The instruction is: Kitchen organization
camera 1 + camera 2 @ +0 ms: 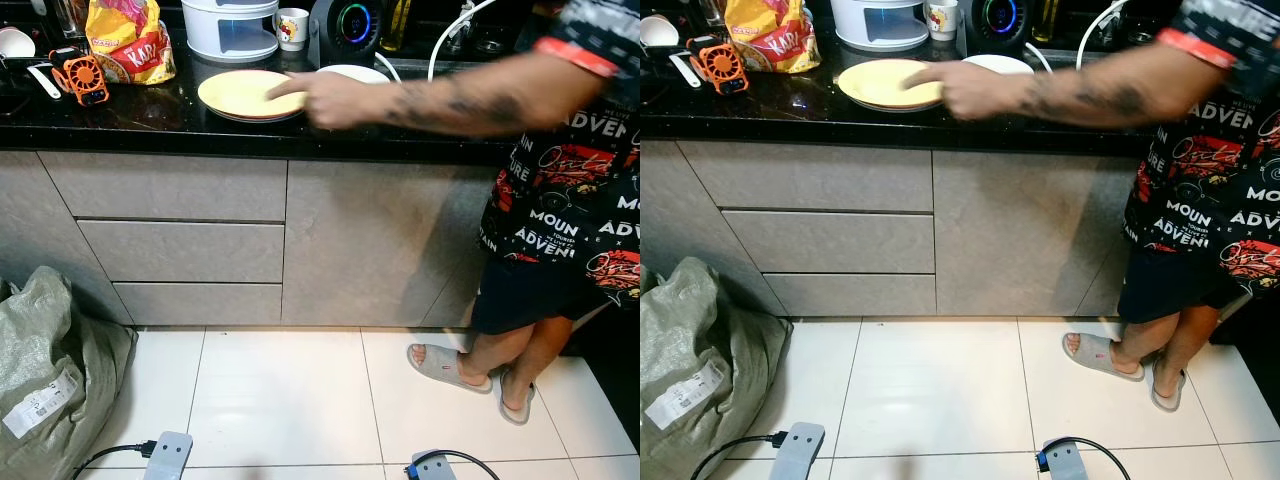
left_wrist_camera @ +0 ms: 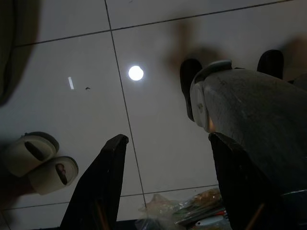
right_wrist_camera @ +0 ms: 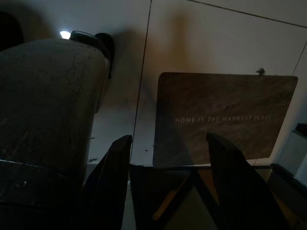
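A yellow plate [image 1: 243, 94] lies on the black kitchen counter [image 1: 150, 125], with a white plate [image 1: 355, 73] just behind it to the right. A person [image 1: 570, 180] stands at the right and stretches a hand [image 1: 325, 97] over the yellow plate's right edge. My left gripper [image 2: 165, 187] hangs open above the tiled floor, nothing between its fingers. My right gripper [image 3: 168, 184] also hangs open, above the floor and a brown doormat [image 3: 220, 115].
On the counter stand an orange handheld fan [image 1: 80, 76], a snack bag [image 1: 130, 40], a white container [image 1: 232, 28], a mug [image 1: 291, 28] and a black appliance [image 1: 352, 25]. Grey drawers [image 1: 180, 250] sit below. A green sack [image 1: 50, 370] lies at the left. Slippers [image 2: 41, 163] rest on the floor.
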You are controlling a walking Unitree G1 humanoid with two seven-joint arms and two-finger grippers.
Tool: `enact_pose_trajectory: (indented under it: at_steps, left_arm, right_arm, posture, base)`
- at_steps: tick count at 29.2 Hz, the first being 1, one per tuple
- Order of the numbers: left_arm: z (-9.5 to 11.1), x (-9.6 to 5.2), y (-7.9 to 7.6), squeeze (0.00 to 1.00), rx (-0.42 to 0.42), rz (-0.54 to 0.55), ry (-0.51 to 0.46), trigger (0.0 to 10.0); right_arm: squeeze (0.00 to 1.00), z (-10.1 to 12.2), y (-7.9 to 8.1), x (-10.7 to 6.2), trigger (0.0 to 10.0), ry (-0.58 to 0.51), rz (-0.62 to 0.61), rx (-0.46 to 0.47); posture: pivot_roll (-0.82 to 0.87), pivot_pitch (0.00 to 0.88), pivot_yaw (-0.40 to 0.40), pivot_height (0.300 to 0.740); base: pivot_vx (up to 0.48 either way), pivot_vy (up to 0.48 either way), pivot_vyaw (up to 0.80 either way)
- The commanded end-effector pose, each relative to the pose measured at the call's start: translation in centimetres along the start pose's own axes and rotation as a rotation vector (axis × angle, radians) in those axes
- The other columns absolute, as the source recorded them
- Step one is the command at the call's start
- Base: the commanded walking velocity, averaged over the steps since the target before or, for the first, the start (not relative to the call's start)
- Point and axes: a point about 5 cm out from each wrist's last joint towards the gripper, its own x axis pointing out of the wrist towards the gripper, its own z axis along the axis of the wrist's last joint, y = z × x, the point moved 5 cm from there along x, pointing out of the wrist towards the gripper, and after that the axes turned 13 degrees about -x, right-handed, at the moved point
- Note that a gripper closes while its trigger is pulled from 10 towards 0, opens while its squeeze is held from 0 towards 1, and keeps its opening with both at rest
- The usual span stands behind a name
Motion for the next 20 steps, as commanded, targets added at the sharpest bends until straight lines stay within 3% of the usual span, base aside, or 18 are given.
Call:
enact_pose_trajectory:
  at_steps: [1, 20]
  left_arm:
    - [-0.62, -0.06, 0.19, 0.0, 0.013, 0.004, 0.026, 10.0]
    - [-0.41, -0.05, 0.05, 0.0, 0.018, -0.013, 0.026, 10.0]
  right_arm:
    - [0.0, -0.53, 0.76, -0.04, 10.0, 0.017, 0.025, -0.007]
    - [0.0, -0.3, 0.3, -0.01, 10.0, 0.011, 0.015, 0.003]
  posture:
    - [0.06, 0.08, -0.023, 0.74]
    - [0.05, 0.061, -0.015, 0.74]
  base:
    - [0.0, 0.0, 0.0]
    - [0.0, 0.0, 0.0]
